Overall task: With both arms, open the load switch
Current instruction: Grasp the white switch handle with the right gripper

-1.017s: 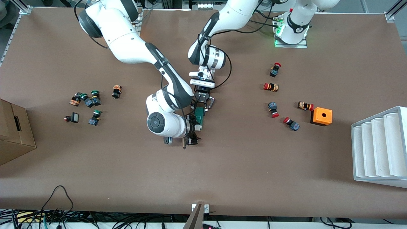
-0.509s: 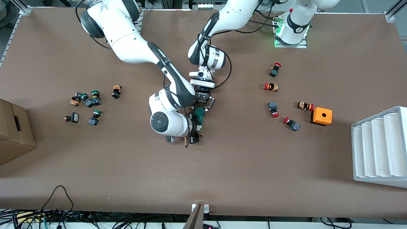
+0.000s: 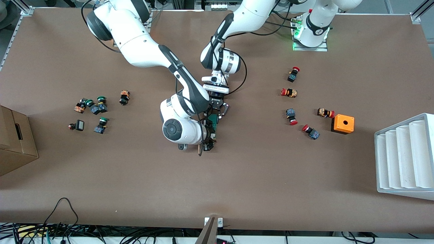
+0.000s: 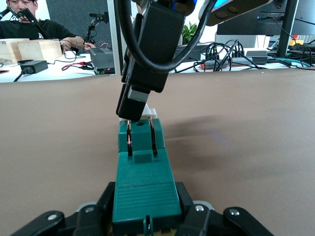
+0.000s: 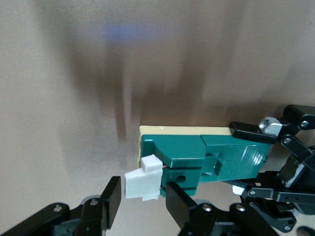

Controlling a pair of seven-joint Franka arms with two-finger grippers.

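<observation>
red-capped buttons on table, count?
5, all toward the left arm's end: and beside the orange box. None seem hidden.

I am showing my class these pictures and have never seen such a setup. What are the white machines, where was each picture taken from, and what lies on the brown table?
Two white robot arms stand at a brown table. One picture looks down from a high camera facing them; the other two come from cameras on each arm's wrist. In the middle lies a small green switch block with a white end piece. The left claw is shut on one end of it. The right claw sits around the white end piece, fingers on either side. Toward the left arm's end lie red-capped push buttons, an orange box and a white tray. Green-capped buttons and a cardboard box lie toward the right arm's end.
</observation>
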